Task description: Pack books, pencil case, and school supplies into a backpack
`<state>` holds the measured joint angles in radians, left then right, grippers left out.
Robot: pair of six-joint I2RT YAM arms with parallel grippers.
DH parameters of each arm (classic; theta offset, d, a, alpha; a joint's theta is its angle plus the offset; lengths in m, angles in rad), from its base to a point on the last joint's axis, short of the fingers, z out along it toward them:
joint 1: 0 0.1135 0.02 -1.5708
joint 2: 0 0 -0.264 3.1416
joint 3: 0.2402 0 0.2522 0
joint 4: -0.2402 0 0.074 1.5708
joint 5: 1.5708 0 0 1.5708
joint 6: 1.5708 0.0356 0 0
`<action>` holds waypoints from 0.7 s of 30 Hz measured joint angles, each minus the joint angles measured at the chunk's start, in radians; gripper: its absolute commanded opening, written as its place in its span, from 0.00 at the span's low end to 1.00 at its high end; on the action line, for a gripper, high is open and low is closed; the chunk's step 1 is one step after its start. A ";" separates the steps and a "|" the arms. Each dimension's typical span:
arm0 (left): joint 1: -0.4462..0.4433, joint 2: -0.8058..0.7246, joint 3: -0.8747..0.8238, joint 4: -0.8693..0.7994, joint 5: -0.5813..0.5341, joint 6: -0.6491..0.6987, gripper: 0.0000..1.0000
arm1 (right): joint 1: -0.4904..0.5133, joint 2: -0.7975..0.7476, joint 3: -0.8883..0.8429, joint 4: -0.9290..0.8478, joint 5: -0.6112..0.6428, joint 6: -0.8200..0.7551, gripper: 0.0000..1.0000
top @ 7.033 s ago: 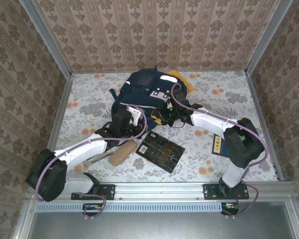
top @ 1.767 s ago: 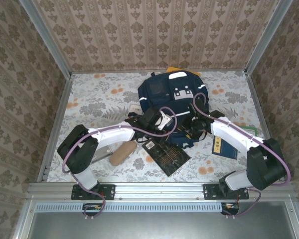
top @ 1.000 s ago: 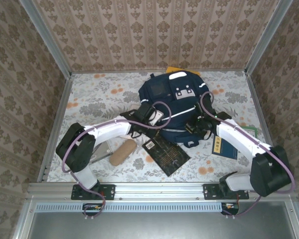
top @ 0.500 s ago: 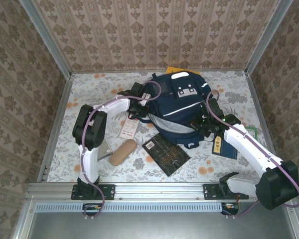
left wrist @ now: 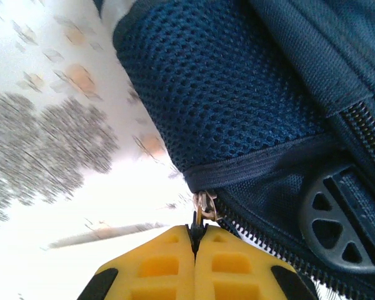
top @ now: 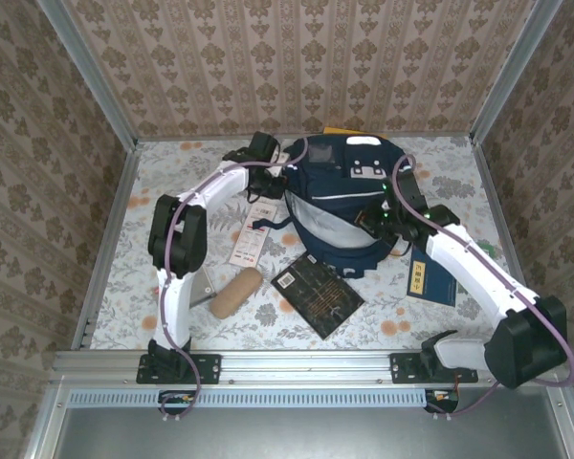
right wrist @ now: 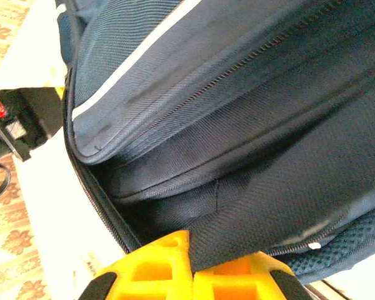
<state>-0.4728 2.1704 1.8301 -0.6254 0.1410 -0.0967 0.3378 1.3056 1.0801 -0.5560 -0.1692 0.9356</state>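
Backpack (top: 340, 206), dark blue book (top: 435, 282) beside it, yellow label (top: 419, 277) unreadable

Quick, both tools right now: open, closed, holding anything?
Left tool: closed on the zipper pull of the backpack.
Right tool: closed, pinching the backpack's fabric.

backpack (top: 337, 222) navy, white stripe | pencil case (top: 235, 292) tan | book (top: 318, 295) black-gold | table (top: 177, 196) floral

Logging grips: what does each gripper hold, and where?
The left gripper pinches the zipper pull of the backpack; the right gripper pinches its fabric beside the opening.
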 measured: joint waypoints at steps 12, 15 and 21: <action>0.093 -0.032 -0.051 0.083 0.010 -0.016 0.43 | 0.033 0.194 0.171 -0.012 -0.013 -0.055 0.00; 0.100 -0.112 -0.171 0.124 0.027 -0.038 0.45 | 0.032 0.224 0.180 -0.032 -0.014 -0.071 0.00; 0.100 -0.275 -0.326 0.214 0.097 -0.125 0.44 | 0.033 0.262 0.231 -0.046 -0.026 -0.093 0.00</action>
<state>-0.3725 1.8954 1.5043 -0.4114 0.2379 -0.2214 0.3706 1.5681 1.3113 -0.6022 -0.1951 0.8429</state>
